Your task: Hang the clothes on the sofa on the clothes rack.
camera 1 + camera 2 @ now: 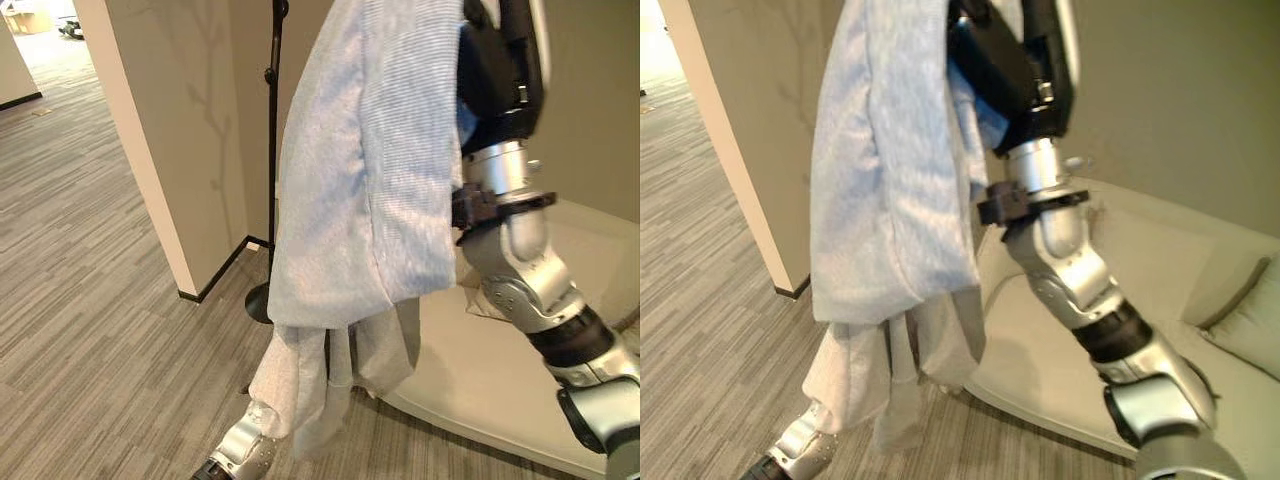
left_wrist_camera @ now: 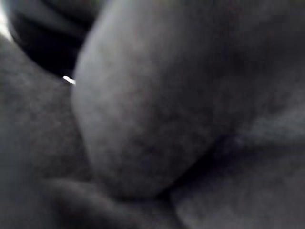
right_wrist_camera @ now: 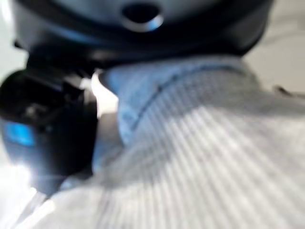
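Note:
A light grey-blue garment hangs high in front of me, its lower folds hanging well above the floor. My right hand is raised at the top of the garment and shut on it; in the right wrist view the cloth runs under the palm beside the thumb. My left arm comes up from below and its hand is buried in the lower folds, with dark cloth pressed close to the left wrist view. The black clothes rack pole stands just behind the garment's left edge, with its round base on the floor.
A cream sofa sits to the right behind the garment, with a cushion at its far end. A beige wall corner stands left of the rack. Grey plank floor stretches away to the left.

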You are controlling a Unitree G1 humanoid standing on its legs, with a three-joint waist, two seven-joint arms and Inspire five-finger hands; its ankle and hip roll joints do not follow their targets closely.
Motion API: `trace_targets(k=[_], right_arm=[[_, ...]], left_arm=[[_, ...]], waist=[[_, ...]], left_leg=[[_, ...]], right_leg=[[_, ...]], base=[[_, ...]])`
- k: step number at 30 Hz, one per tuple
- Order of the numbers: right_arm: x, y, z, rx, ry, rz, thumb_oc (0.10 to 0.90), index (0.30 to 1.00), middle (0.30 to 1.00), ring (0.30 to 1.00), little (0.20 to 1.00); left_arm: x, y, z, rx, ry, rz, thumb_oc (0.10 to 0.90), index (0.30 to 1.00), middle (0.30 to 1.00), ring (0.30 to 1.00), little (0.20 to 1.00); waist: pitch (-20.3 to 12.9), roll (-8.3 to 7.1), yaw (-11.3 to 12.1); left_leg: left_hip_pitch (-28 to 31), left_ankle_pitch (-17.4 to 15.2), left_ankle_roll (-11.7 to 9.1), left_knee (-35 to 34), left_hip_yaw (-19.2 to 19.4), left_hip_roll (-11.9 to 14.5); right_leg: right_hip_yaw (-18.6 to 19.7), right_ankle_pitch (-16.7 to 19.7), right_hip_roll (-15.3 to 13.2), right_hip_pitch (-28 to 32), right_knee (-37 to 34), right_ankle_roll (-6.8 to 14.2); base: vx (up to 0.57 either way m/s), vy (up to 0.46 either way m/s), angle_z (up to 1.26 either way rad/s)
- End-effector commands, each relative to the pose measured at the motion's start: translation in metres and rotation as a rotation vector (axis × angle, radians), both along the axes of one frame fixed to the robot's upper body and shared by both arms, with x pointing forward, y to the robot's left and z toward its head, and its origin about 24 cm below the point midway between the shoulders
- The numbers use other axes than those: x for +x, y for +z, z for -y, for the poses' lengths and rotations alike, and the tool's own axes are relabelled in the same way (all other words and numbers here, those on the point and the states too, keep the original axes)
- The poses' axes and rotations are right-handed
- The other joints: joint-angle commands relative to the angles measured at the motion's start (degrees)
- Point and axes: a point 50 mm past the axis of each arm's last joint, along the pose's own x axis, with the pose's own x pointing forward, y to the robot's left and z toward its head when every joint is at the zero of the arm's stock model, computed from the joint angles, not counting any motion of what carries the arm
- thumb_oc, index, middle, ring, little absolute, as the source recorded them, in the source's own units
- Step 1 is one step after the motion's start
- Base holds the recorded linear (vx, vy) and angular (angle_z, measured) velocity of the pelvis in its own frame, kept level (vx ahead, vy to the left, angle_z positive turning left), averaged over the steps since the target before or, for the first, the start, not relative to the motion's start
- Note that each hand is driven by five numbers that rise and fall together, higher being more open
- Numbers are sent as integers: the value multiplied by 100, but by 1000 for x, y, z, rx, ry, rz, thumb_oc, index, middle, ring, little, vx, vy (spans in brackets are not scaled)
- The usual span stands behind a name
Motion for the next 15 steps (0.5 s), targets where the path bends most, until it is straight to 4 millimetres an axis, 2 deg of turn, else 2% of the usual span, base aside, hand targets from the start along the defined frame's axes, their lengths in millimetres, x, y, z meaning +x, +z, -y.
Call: trace_targets(k=[1, 2, 3, 5, 6, 7, 11, 15], right_arm=[[-17, 58, -9, 147, 123, 198, 400, 300, 300, 300, 300], [-17, 58, -9, 147, 123, 198, 400, 300, 300, 300, 300], [-20, 59, -16, 217, 197, 192, 400, 300, 300, 300, 300], [-21, 58, -17, 270, 222, 187, 400, 300, 300, 300, 300], [-22, 58, -17, 283, 231, 191, 400, 300, 300, 300, 300], [-22, 57, -16, 292, 231, 192, 400, 300, 300, 300, 300], [-21, 55, -10, 312, 213, 191, 400, 300, 300, 300, 300], [-24, 51, 1, 329, 169, 203, 400, 300, 300, 300, 300]], left_arm=[[19, 54, 43, -139, -140, 225, 800, 900, 900, 900, 900], [19, 54, 43, -139, -140, 226, 800, 900, 900, 900, 900], [22, 53, 62, -151, -179, 194, 800, 900, 900, 900, 900], [23, 53, 71, -177, -190, 166, 800, 900, 900, 900, 900], [23, 52, 73, -181, -190, 153, 574, 561, 561, 561, 561], [24, 50, 73, -175, -184, 145, 400, 300, 300, 300, 300], [27, 49, 72, -179, -160, 135, 400, 300, 300, 300, 300], [32, 48, 61, -188, -80, 119, 400, 300, 300, 300, 300]], waist=[[-556, -130, 104], [-554, -128, 102], [-565, -121, 60], [-564, -109, 37], [-569, -108, 24], [-570, -110, 13], [-569, -109, -10], [-574, -100, -30]], left_leg=[[20, -607, 266, 63, 87, 47], [20, -608, 266, 64, 85, 47], [32, -622, 264, 61, 86, 49], [55, -633, 266, 59, 94, 53], [67, -640, 267, 59, 98, 59], [77, -646, 268, 55, 107, 65], [100, -656, 263, 54, 134, 83], [137, -670, 258, 43, 169, 107]], right_leg=[[293, -407, 51, -293, 435, -77], [291, -409, 51, -292, 436, -77], [289, -431, 56, -294, 469, -83], [298, -444, 65, -298, 498, -85], [303, -446, 67, -302, 505, -86], [308, -447, 70, -305, 506, -89], [341, -456, 83, -321, 527, -91], [363, -468, 93, -315, 527, -98]], base=[[0, 0, 0], [41, -6, 2], [47, -3, 3], [42, -2, 1], [0, 0, 0], [0, 0, 0], [0, 0, 0], [0, 0, 0]])
